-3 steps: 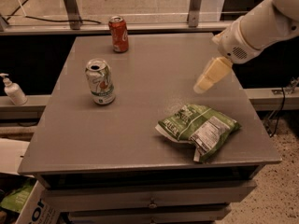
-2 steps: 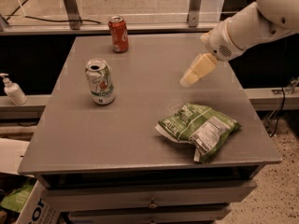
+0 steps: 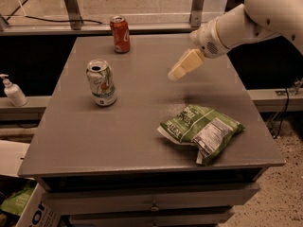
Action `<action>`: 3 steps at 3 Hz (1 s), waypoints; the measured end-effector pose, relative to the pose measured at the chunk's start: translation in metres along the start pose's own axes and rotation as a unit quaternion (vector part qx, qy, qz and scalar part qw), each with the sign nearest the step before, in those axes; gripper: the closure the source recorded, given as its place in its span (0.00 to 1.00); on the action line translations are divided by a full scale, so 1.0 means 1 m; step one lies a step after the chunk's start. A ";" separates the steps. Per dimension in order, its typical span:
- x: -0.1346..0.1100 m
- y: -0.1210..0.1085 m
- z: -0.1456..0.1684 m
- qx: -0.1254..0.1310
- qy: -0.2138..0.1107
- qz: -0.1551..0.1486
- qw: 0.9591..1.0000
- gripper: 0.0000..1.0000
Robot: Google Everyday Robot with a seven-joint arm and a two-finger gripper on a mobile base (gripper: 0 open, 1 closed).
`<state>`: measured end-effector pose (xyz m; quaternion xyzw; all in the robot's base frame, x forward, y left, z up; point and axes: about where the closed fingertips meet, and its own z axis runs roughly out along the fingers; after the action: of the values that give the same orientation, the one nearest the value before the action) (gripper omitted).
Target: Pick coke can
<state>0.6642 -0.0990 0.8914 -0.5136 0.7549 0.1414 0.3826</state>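
Red coke can (image 3: 120, 34) with white script stands upright at the table's (image 3: 142, 150) far edge, left of centre, unmoved. The gripper (image 3: 176, 73) has slid left, hovering over mid-table, carrying nothing; its opening I can't tell. Green chip bag (image 3: 201, 130) near the front-right corner, lettering unreadable.
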 end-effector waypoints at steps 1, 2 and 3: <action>-0.009 -0.001 0.025 -0.006 -0.011 -0.003 1.000 0.00; -0.024 -0.005 0.066 -0.010 -0.029 -0.005 1.000 0.00; -0.038 -0.019 0.104 -0.004 -0.049 -0.002 0.999 0.00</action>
<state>0.7326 -0.0193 0.8527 -0.5085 0.7338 0.1689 0.4177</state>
